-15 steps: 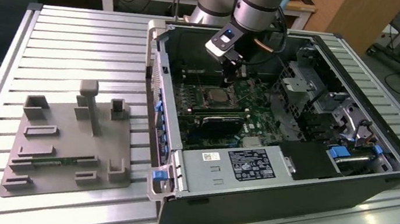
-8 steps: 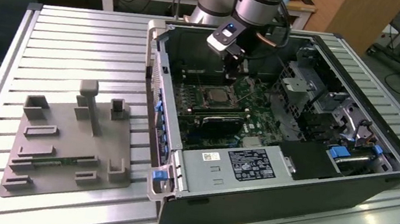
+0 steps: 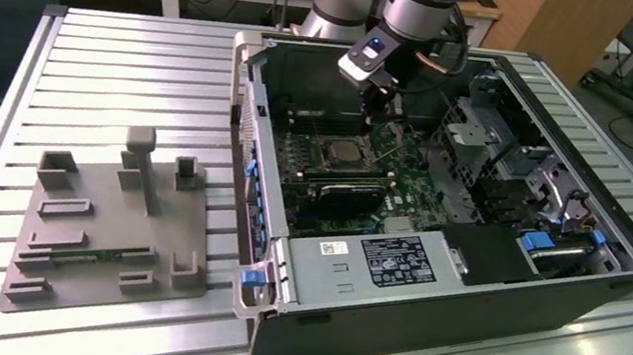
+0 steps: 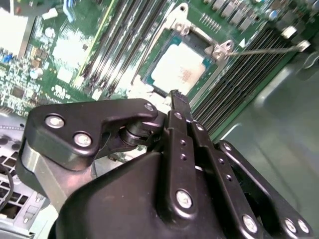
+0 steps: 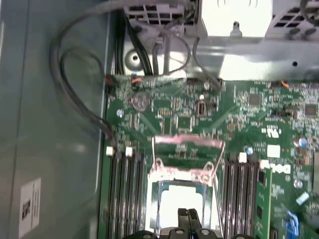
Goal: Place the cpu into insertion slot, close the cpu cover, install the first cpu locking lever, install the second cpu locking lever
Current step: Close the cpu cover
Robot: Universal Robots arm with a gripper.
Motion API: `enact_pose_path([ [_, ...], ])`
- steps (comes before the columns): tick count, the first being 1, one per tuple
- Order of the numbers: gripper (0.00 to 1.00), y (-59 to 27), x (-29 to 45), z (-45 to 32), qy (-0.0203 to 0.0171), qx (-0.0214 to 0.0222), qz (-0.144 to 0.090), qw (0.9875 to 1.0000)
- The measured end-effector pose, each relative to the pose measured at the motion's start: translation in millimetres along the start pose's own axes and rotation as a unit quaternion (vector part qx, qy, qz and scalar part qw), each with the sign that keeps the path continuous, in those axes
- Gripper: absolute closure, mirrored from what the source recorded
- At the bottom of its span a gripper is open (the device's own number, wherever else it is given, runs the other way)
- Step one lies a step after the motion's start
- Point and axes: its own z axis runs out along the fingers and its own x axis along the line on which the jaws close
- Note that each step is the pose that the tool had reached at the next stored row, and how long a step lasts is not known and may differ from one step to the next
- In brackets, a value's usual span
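1. Status. I have the gripper [image 3: 378,110] inside the computer case [image 3: 432,329], which lies open on the table [image 3: 134,68]. In both wrist views the jaws are together with nothing between them. They hang close over one edge of the socket area. I cannot tell whether they touch anything there.

2. Task parts. The cpu [image 4: 182,69] lies flat in the insertion slot [image 4: 155,62], metal top facing up. In the first wrist view the cpu cover [image 5: 187,140] stands raised on its hinge, and the green circuit board [image 5: 239,109] shows through its window. In the second wrist view one locking lever [image 4: 264,49] is swung out over the memory slots [image 4: 239,74], unlatched.

3. Step in hand. I judge placement complete and cover closing to be the current step. It calls for contact on the cover frame only, never on the chip, and for a path that avoids the loose lever.

4. Markings. A white sticker [image 5: 30,206] sits on the case wall. A black label [image 3: 404,260] and a small white label [image 3: 335,247] sit on the metal housing at the case front. I transcribe no text from them.
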Motion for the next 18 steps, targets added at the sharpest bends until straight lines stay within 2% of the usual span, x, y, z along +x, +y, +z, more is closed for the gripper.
enact_pose_path([
  [5,0.90,2.1,-0.1,0.1,0.0000,0.0000,0.000,1.0000],
  [9,0.90,2.2,-0.1,-3.4,0.0000,-0.0001,0.000,1.0000],
  [18,0.90,2.3,-0.1,-3.5,0.0000,-0.0001,0.000,1.0000],
])
